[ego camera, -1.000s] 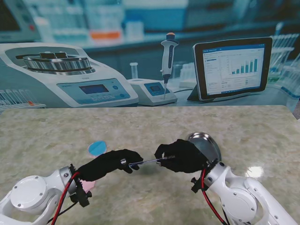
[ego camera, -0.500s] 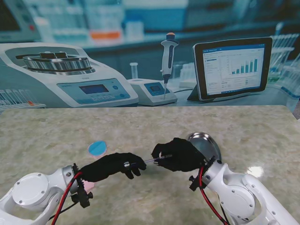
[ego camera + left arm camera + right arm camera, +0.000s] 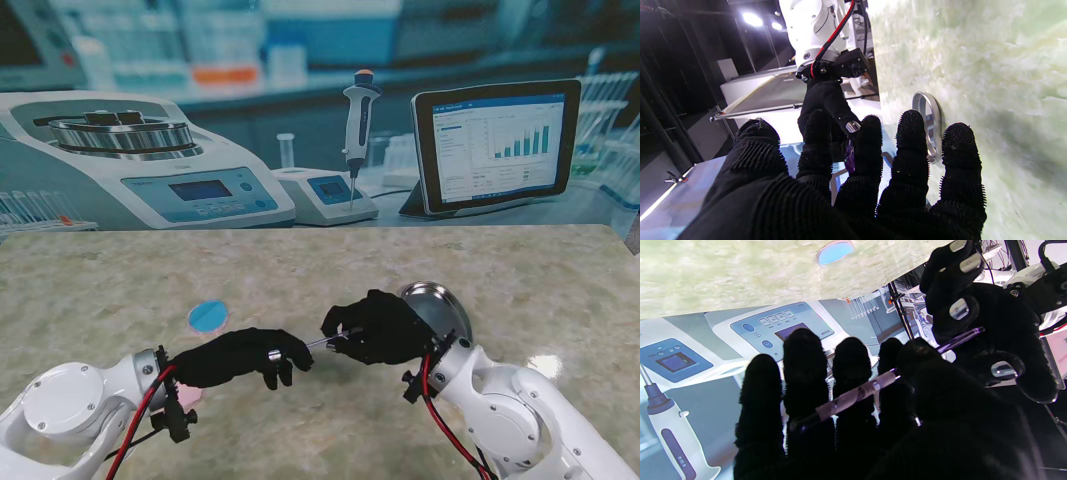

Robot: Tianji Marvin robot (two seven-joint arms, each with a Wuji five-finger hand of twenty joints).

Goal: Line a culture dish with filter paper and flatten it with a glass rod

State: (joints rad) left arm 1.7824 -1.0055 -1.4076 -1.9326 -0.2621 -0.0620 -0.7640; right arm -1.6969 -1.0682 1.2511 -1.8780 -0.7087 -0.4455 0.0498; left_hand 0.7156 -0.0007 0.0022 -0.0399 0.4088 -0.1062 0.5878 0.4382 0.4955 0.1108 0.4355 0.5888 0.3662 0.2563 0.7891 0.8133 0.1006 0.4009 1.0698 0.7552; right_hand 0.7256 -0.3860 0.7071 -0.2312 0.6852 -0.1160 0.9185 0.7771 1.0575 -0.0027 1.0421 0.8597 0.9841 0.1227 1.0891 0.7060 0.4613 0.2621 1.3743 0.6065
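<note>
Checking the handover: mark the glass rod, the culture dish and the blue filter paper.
glass rod [image 3: 853, 396]: right wrist view, mid-shaft across the fingers.
culture dish [image 3: 445, 300]: stand view, shiny inner face.
blue filter paper [image 3: 207, 316]: stand view, centre of disc.

No lettering is sharp enough to read

Both arms are glossy white, rounded shells with red and black cables running along them to black wrist brackets fixed with small screws. The left hand [image 3: 243, 355] and right hand [image 3: 383, 330] wear black, nubbed knit gloves with shiny silver fingertip caps [image 3: 959, 308].
</note>
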